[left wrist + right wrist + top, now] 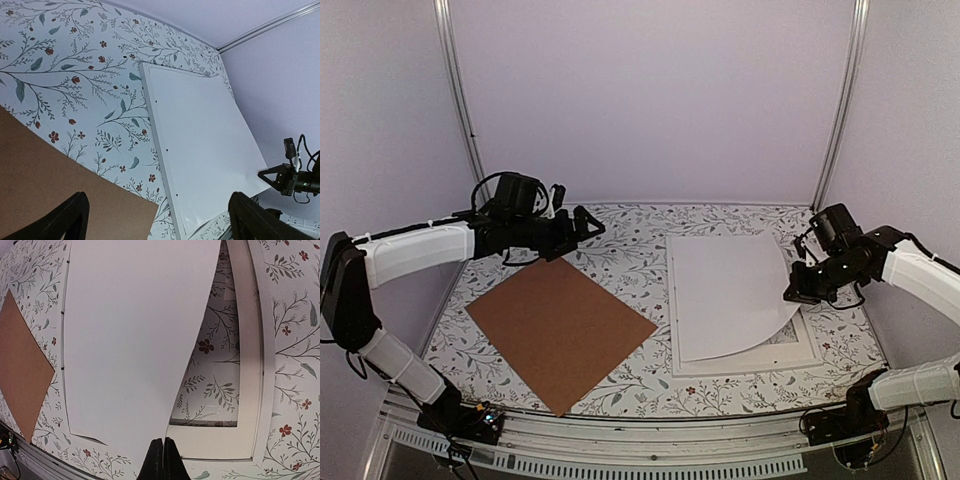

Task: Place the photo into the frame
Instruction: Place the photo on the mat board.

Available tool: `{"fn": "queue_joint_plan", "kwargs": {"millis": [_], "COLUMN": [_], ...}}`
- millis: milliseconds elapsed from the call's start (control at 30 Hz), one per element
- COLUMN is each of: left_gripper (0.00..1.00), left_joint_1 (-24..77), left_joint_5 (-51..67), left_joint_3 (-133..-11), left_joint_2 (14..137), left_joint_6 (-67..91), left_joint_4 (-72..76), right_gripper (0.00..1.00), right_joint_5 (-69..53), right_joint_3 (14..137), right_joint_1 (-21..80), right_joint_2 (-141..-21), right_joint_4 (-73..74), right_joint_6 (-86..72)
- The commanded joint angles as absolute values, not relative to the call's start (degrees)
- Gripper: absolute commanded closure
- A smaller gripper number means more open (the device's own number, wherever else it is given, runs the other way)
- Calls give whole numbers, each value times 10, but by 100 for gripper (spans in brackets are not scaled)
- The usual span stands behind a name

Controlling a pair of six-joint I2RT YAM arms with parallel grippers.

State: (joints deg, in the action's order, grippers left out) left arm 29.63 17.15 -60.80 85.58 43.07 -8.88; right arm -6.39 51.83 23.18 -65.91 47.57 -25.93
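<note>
Worktop (630, 262): flat, its white surface printed with leafy sprigs and small red flowers.

Brown board (560, 330) lies flat on it, turned diamond-wise. It sits below the left gripper (582, 226) and on its near side.

White-rimmed frame (268, 370) lies flat, square to the worktop edges. It sits beneath the right gripper (790, 293) and reaches out to that gripper's left.

Board and frame lie apart; a strip of the floral print shows between them.
</note>
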Motion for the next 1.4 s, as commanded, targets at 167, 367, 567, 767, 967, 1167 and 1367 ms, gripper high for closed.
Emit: {"fn": "queue_joint_plan", "kwargs": {"millis": [167,367,567,767,967,1167,1367], "left_gripper": [0,0,0,0,0,0,0], "left_joint_1": [306,307,306,306,306,306,306], "left_joint_5": [172,172,173,172,173,174,175], "left_joint_3": [-617,-616,-617,-615,-614,-615,-613], "left_joint_2": [861,862,863,863,865,869,870], "left_joint_6": [418,420,420,419,419,419,421], "left_joint_4": [-89,-90,-90,-91,-91,-91,-91], "right_gripper": [100,100,100,100,100,100,100], "right_joint_5": [-49,-46,-37,-44,-45,-49,-46], "right_joint_3": [491,478,468,461,459,455,455], "right_joint_1": [229,229,229,230,233,237,255], "right_joint_2": [-638,-629,-624,-635,-645,-654,-659], "right_joint_4": [501,496,482,463,448,434,434], "right_joint_6": [-265,-274,-289,-288,-287,-287,-301]}}
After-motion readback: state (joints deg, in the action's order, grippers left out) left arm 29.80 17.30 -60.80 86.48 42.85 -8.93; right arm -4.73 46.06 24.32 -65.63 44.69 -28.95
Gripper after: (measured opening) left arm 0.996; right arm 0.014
